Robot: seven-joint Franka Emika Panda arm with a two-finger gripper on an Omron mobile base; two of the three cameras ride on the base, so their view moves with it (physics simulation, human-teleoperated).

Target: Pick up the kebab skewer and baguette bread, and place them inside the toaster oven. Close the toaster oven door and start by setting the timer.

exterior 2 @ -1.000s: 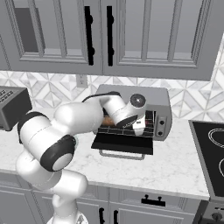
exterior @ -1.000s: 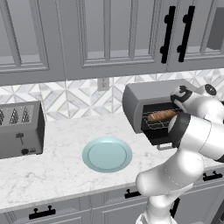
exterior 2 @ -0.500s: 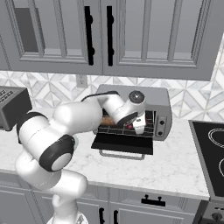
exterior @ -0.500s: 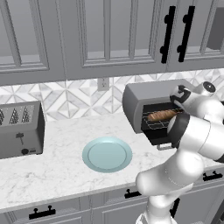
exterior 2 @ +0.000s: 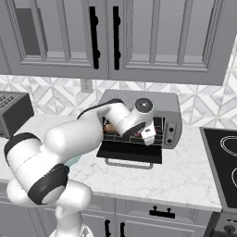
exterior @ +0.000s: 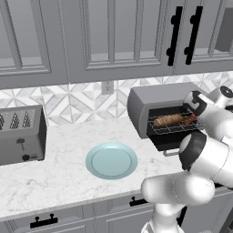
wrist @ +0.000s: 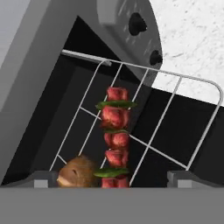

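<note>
The gripper [wrist: 111,177], fingers spread wide and empty, hovers at the toaster oven [exterior: 161,102] mouth, where the kebab skewer [wrist: 114,135] lies lengthwise on the wire rack [wrist: 175,113] beside the baguette bread [exterior: 168,120], above the dropped toaster oven door [exterior 2: 130,151].

The toaster oven [exterior: 159,102] has a matt grey metal shell with dark plastic-looking knobs [wrist: 137,24]. Its wire rack [wrist: 144,113] is thin bright metal. The baguette bread [exterior: 168,120] looks rough and crusty; the kebab skewer [wrist: 115,140] carries glossy red chunks. The bench [exterior: 63,173] is smooth white marble with grey veins. The plate [exterior: 111,160] is smooth, pale blue-green, slightly glossy. The slotted toaster [exterior: 20,134] is matt grey metal.
</note>
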